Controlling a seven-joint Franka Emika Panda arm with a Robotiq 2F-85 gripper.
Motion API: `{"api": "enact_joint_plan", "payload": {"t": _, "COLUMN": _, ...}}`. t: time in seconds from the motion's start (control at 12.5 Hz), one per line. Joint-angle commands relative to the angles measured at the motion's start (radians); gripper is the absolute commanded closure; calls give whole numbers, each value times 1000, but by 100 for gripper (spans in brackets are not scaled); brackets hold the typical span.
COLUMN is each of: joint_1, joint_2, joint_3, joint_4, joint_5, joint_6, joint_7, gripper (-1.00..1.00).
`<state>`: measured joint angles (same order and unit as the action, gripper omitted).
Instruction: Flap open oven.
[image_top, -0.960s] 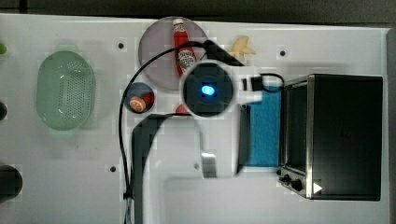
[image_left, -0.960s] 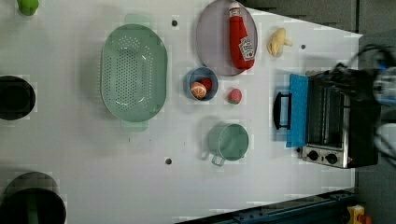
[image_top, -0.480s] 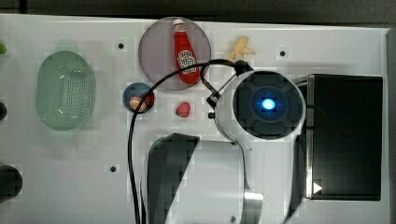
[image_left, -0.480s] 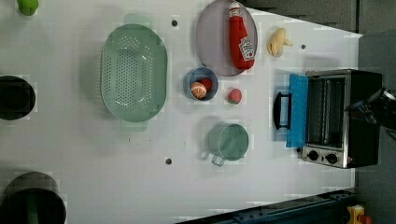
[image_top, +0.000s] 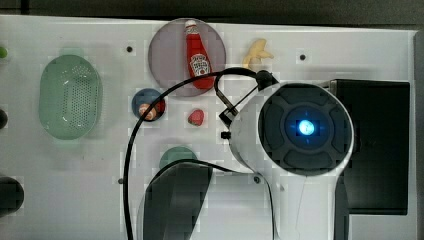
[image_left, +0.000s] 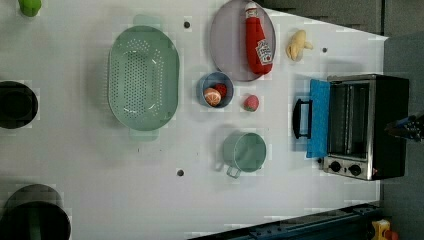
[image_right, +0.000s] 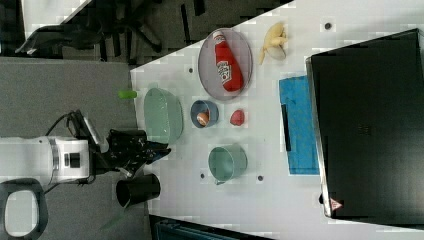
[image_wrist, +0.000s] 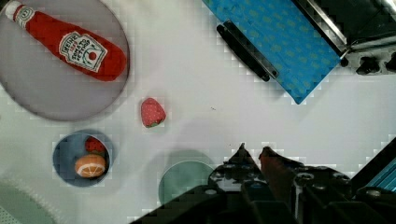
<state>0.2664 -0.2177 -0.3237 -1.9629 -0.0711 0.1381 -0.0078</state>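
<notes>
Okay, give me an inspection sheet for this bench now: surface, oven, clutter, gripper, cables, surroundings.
Surface: white table with small round holes.
Job's things: oven at the left view's right; its blue glass door lies flapped down flat, black bar handle outermost, inside exposed.
Clutter: green colander; ketchup bottle lying on a grey plate; banana; blue bowl holding toy fruit; strawberry; green mug; black cups at the table edge.
Gripper: gripper nearly shut, empty, apart from the oven.
Cables: black cable loops from the arm across the table in the top view.
Surroundings: grey floor; an office chair base in the right view.
</notes>
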Motion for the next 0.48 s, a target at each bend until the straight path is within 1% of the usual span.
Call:
{"api": "enact_joint_plan", "payload": {"t": 0.08, "joint_1": -3, "joint_2": -5, "joint_3": 6, "joint_4": 7, "joint_5": 8, "joint_6": -1, "joint_7": 75, "gripper": 65}}
{"api": "enact_joint_plan", "payload": {"t": 0.48, "joint_1": -3, "joint_2": -1, "joint_3": 6, "joint_4": 4, "joint_5": 8, "joint_6": -1, "joint_7": 75, "gripper": 65}}
